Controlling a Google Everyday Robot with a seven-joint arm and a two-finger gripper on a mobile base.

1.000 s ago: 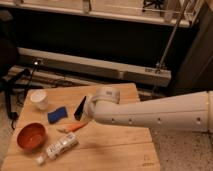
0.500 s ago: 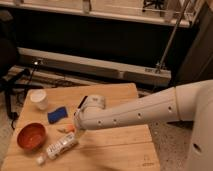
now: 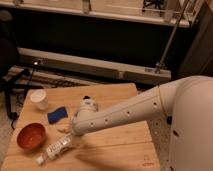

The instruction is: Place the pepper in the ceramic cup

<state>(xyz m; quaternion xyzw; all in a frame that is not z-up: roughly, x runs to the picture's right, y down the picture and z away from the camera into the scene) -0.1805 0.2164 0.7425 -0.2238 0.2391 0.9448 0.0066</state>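
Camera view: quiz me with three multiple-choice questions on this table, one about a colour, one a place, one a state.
1. What colour is the ceramic cup? A. white B. blue C. black
2. Where is the gripper? A. over the cup B. low over the table, right of the bowl C. off the table
3. How is the clear bottle? A. upright B. lying on its side C. held aloft
Answers: A, the cup is plainly white; B, the arm ends beside the bowl; B, the bottle lies flat on the wood.

wooden table (image 3: 120, 147) | red-orange bowl (image 3: 31, 136) near left | blue sponge (image 3: 57, 114) beyond bowl | clear bottle (image 3: 56, 148) lying right of bowl | gripper (image 3: 70, 131) low, just beyond bottle
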